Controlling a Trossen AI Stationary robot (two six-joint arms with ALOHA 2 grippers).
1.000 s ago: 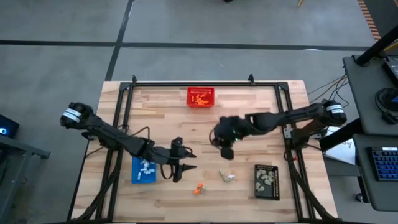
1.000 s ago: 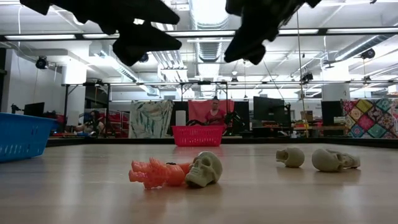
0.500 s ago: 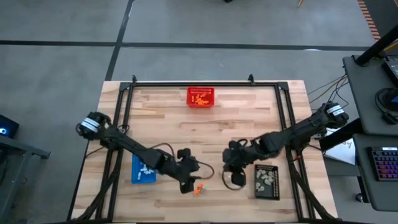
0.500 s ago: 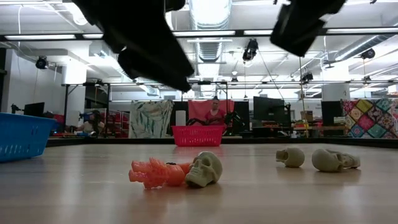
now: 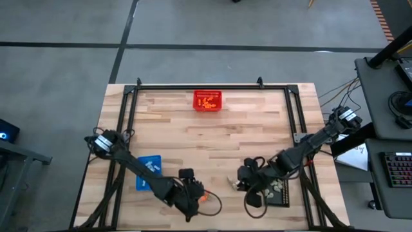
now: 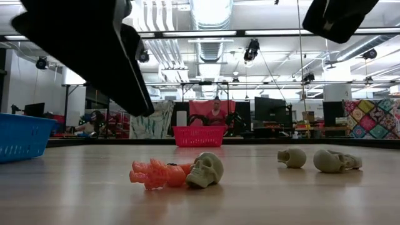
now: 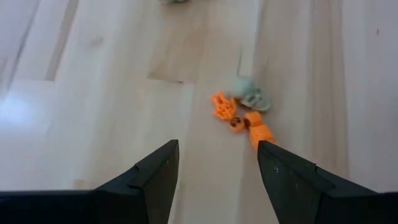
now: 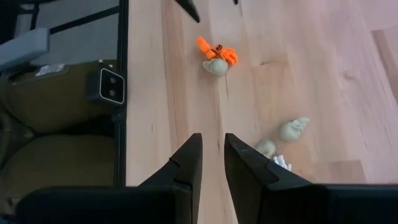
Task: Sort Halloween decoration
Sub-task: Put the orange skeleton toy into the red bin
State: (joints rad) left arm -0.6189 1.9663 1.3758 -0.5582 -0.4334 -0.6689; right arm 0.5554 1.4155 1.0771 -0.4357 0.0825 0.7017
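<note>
The left gripper (image 7: 214, 165) hangs over the table's (image 5: 257, 129) near edge, fingers apart, above the orange trinket (image 6: 153, 173) and the skull (image 6: 206, 169) touching it. The right gripper (image 8: 212, 158), fingers slightly apart, hovers by the black tray (image 5: 278, 191). 2 more skulls (image 6: 292, 157) (image 6: 334, 160) lie to the right.

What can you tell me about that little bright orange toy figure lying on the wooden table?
The small bright orange plastic-looking figure lies flat on the light wooden table, near its front edge. It looks knobbly, with stubby limb-like parts, and from above seems to be several orange bits close together. A pale grey-beige skull trinket rests against one end. The left gripper hangs open above it, not touching.
</note>
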